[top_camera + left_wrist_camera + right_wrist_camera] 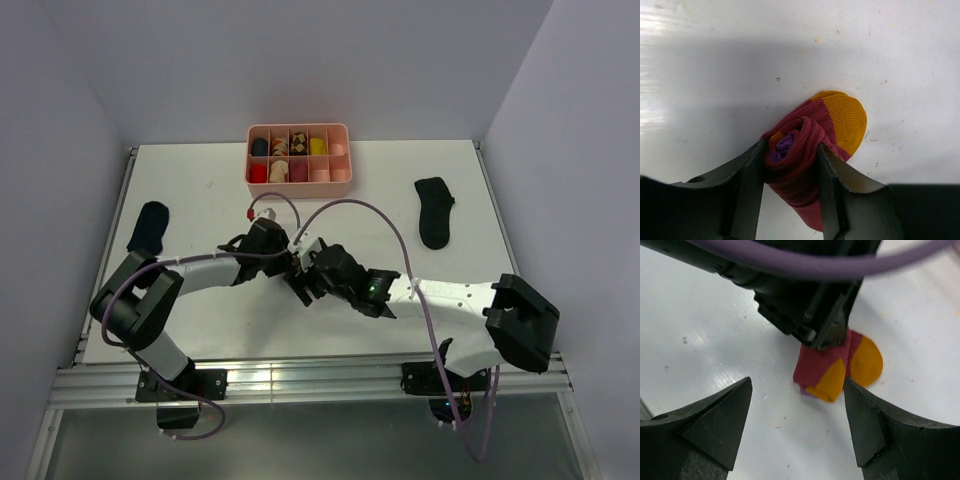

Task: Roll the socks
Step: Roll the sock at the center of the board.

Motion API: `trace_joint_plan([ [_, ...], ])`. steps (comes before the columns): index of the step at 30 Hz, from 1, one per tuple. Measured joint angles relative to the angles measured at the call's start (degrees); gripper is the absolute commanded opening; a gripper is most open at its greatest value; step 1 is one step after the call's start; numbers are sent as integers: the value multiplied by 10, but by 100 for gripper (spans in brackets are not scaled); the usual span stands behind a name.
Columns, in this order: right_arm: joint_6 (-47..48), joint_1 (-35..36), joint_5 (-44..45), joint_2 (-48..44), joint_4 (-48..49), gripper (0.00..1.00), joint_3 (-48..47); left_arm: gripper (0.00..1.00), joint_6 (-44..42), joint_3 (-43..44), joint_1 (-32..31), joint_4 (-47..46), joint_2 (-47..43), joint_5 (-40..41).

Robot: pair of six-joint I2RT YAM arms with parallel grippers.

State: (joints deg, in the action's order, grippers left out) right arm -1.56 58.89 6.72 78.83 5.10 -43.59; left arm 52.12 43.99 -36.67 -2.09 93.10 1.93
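The table (pixel 250 325) bears a pink tray (pixel 300 189), two black socks (pixel 148 228) (pixel 434 212), one striped sock (pixel 845 120).

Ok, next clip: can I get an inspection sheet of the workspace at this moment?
Surface: white table, a few small specks.
Job's things: striped sock rolled up at centre; left black sock unrolled by the left edge; right black sock unrolled on the right side.
Clutter: pink tray at the far edge, most compartments holding small items.
Grippers: left gripper clamped on the striped sock; right gripper open, facing the roll, not touching it.
Cables: purple cable looping above the arms.
Surroundings: plain pale walls; nothing else seen.
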Motion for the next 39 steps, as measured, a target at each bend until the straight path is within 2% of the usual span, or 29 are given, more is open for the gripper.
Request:
trace_joint_plan([
  [15,107,83,159,149,62,79,-5,47,-48,47,-7,31,32,-26],
  [21,126,89,216,202,80,73,-16,48,-65,63,-7,44,42,-31],
  [24,131,91,248,225,82,60,-29,48,-75,67,-7,49,45,-34],
  [25,132,92,261,232,82,44,-33,48,-79,69,-7,50,46,-35],
  [27,134,92,284,240,83,23,-38,48,-86,73,-7,53,49,-37],
  [28,132,91,289,241,82,9,-40,48,-92,76,-7,54,50,-37],
  [29,129,91,293,242,82,3,-42,49,-96,78,-6,55,51,-38],
  [30,127,91,294,242,82,0,-42,50,-99,79,-6,56,51,-38],
  [32,123,90,290,240,81,0,-42,52,-106,80,-6,57,50,-37],
  [35,109,78,259,227,72,0,-40,61,-108,74,-5,57,39,-36],
  [39,77,42,159,195,55,0,-36,69,-94,41,-4,67,-15,-25],
])
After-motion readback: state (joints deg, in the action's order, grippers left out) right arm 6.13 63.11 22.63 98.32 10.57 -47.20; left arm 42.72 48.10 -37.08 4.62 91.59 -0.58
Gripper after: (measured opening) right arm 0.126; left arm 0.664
